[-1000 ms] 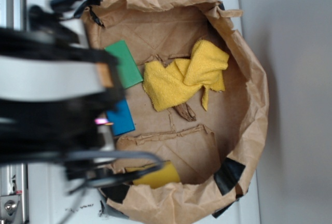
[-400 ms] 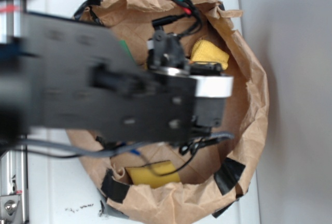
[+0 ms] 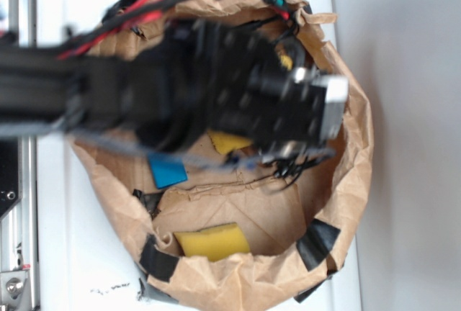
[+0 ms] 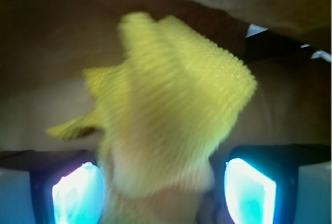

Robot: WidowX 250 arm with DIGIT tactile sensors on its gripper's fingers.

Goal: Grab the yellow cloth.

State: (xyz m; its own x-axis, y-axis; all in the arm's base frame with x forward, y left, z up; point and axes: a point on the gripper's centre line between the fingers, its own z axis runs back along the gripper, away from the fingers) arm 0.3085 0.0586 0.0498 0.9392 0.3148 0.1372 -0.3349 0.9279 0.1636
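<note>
Terry folds of the yellow cloth (image 4: 166, 115) fill the middle of the wrist view, rising between the two lit fingertips (image 4: 78, 195) at the lower left and lower right, so the gripper (image 4: 163, 193) stands wide open with the fabric in its gap and, as far as I can judge, nothing yet clamped. That straddling placement suits a pinch on a raised fold, since soft cloth gives the pads something to close on only where it humps up. In the exterior view the arm reaches from the left edge across the crumpled brown paper bag (image 3: 353, 145) that lines the working area on the white counter (image 3: 79, 253), and it covers most of the cloth; only a small bit at the gripper's upper right and a yellow scrap (image 3: 229, 142) show just below the arm at centre. A blue block (image 3: 167, 172) sits lower left of that, and a smooth yellow sponge block (image 3: 212, 241) lies near the bottom rim, well apart from the gripper. Motion blur smears both views, and whether the fingertips touch the bag floor cannot be made out.
</note>
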